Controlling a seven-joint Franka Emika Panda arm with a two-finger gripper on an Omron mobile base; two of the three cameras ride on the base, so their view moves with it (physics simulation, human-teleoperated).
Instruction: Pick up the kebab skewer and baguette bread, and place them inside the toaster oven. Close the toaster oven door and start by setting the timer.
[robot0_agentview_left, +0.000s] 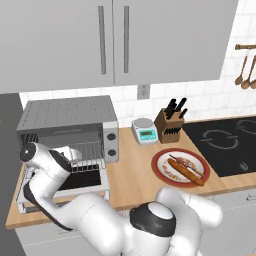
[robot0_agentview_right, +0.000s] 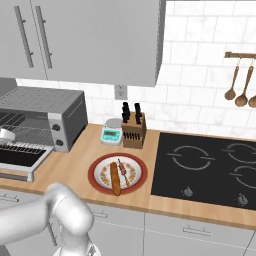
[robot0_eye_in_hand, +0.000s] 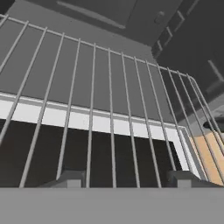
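Two dark fingertips (robot0_eye_in_hand: 70, 178) of the pincer (robot0_eye_in_hand: 127, 179) rise at the near edge of the hand view, set well apart with nothing between them, so the pincer stands open just over the wire rack (robot0_eye_in_hand: 109, 113). Rack: thin silver bars, drawn partly out over the dropped door. Toaster oven door (robot0_agentview_left: 80, 181): dark glass in a pale frame, lying flat and open at the front of the toaster oven (robot0_agentview_left: 67, 117), which stands at the left end of the wooden surface (robot0_agentview_left: 130, 172) with two black knobs (robot0_agentview_left: 111, 144) on its right panel. White arm (robot0_agentview_left: 47, 167): reaches in from the front toward the oven mouth. Red plate (robot0_agentview_right: 95, 172): near the front of the surface, well to the right of the oven, beside the black cooktop (robot0_agentview_right: 210, 167). Baguette bread (robot0_agentview_right: 115, 178): orange-brown loaf lying on the plate. Kebab skewer (robot0_agentview_right: 122, 171): lying on the same plate just beside the loaf. Farther back, near the tiled wall: kitchen scale (robot0_agentview_right: 111, 132) and knife block (robot0_agentview_right: 134, 129) side by side. Wall outlet (robot0_agentview_right: 120, 92) above them; grey cabinets (robot0_agentview_left: 110, 40) overhead; wooden spoons (robot0_agentview_right: 237, 82) hanging at the right.
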